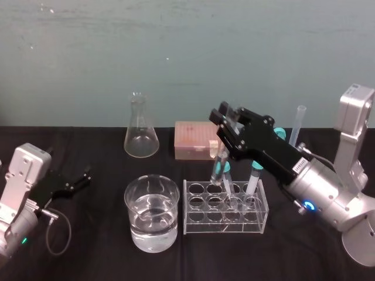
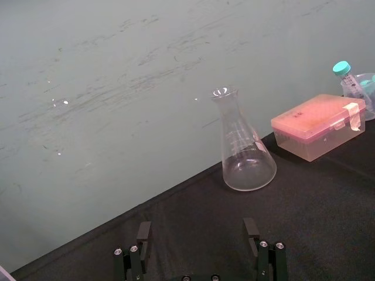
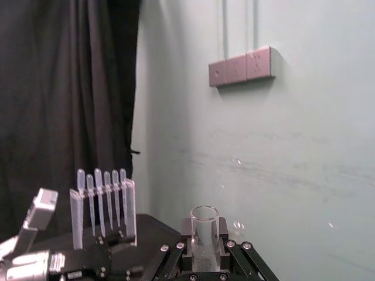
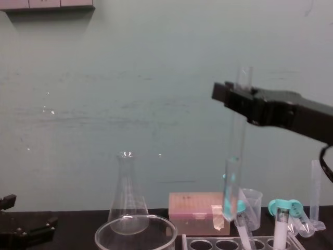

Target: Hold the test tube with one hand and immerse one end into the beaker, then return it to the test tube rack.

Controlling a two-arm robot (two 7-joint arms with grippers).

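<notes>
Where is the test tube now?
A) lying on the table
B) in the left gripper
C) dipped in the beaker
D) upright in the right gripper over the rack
D: the right gripper clamps the test tube upright above the test tube rack; the left gripper rests open at left.

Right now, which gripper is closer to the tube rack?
Right. The right gripper hangs just above the rack, clamped on the test tube. The left gripper sits open far off to the left, beyond the beaker.

Blk claw (image 1: 221, 130), silver wrist (image 1: 321, 186), blue ring (image 1: 309, 205)
</notes>
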